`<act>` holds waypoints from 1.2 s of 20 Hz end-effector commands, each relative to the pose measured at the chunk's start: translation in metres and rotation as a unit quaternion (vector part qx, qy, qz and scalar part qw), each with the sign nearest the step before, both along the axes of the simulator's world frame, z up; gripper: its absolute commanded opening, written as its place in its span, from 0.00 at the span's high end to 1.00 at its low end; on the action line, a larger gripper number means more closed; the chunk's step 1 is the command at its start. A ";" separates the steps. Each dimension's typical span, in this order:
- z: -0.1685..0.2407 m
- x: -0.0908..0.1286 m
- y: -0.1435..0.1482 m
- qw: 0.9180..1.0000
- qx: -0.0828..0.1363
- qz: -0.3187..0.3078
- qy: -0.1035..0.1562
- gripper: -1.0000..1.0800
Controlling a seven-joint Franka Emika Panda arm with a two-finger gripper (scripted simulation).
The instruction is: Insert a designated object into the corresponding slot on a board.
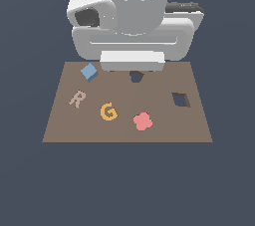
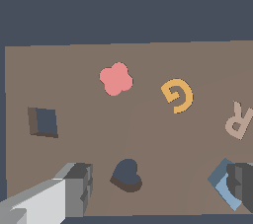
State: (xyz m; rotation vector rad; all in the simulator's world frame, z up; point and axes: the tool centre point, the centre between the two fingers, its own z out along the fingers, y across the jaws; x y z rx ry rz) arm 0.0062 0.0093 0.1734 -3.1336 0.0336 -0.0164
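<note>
The light-blue cube [image 1: 89,72] lies on the brown board [image 1: 64,130] near its far corner on the exterior view's left. In the wrist view the cube [image 2: 221,182] is partly covered by one finger [image 2: 242,186]. The other finger [image 2: 74,188] is far off, so my gripper [image 2: 158,188] is open and empty above the board [image 2: 148,134]. The diamond-shaped slot [image 1: 181,100] is a dark hole toward the exterior view's right, and it also shows in the wrist view [image 2: 44,122]. The fingertips are hidden behind the hand [image 1: 132,61] in the exterior view.
A dark rounded hole [image 1: 136,76] [image 2: 127,174] lies between the fingers in the wrist view. An orange G [image 1: 108,112] [image 2: 177,94], a pink flower piece [image 1: 142,121] [image 2: 116,78] and a tan R [image 1: 76,98] [image 2: 239,119] lie on the board.
</note>
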 end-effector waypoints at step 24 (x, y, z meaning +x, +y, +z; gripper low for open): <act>-0.101 -0.072 -0.127 0.961 -0.003 -0.278 0.005 0.04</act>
